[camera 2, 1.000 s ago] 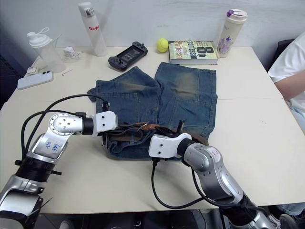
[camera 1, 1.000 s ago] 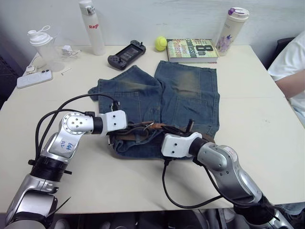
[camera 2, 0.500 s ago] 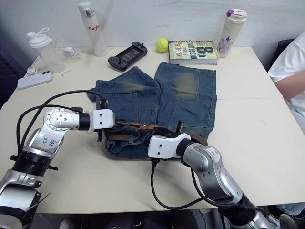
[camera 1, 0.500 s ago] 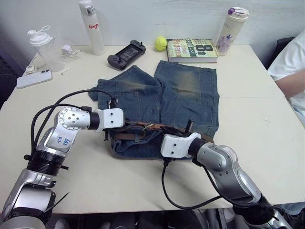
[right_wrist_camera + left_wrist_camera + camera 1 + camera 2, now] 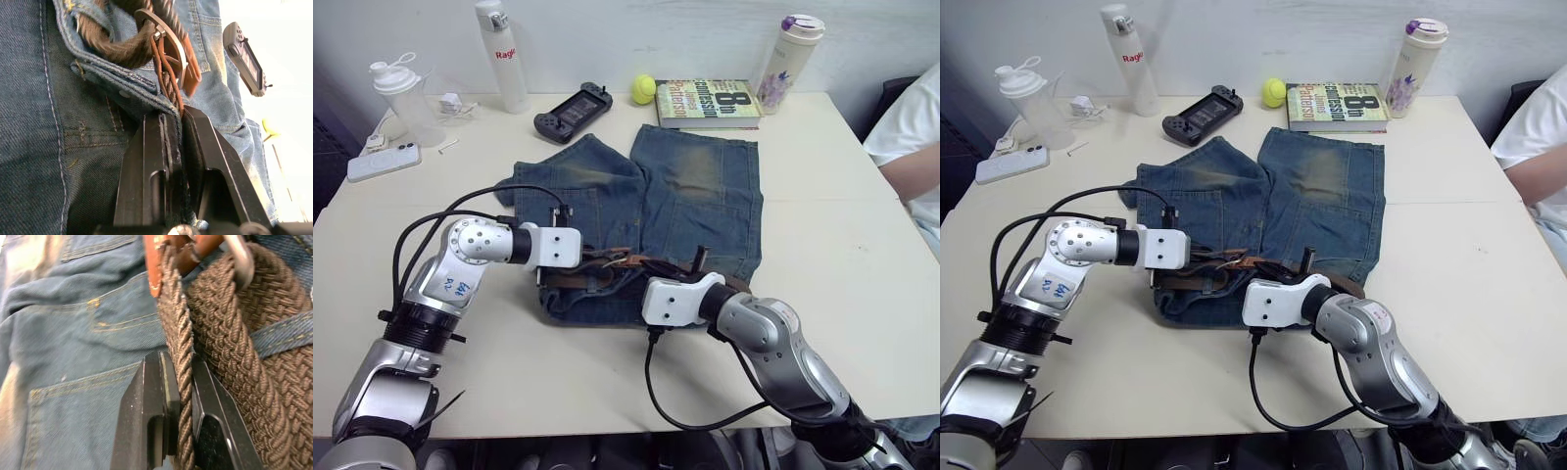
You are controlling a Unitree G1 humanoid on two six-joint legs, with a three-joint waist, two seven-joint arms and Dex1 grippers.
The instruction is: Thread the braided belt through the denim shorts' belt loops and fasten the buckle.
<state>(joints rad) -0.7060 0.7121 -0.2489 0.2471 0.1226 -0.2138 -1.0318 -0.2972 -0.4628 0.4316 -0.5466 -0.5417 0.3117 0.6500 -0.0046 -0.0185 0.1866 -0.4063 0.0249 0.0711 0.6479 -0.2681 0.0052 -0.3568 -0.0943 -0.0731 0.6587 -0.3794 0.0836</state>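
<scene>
Where the denim shorts end nearest, the left claw clamped on the braided belt, the right on the waistband's denim edge.

The left gripper has moved back toward the right gripper along the shorts' waistband. Half a second ago it had drawn away from the buckle; now its white wrist block sits further in over the denim, nearer the buckle than at either earlier moment. Its elbow has swung with it and the cable loops higher above the forearm. The stretch of belt between its fingers and the buckle is shorter and more bunched, with the strap clamped edge-on between the two pads. The right gripper has barely shifted.
</scene>
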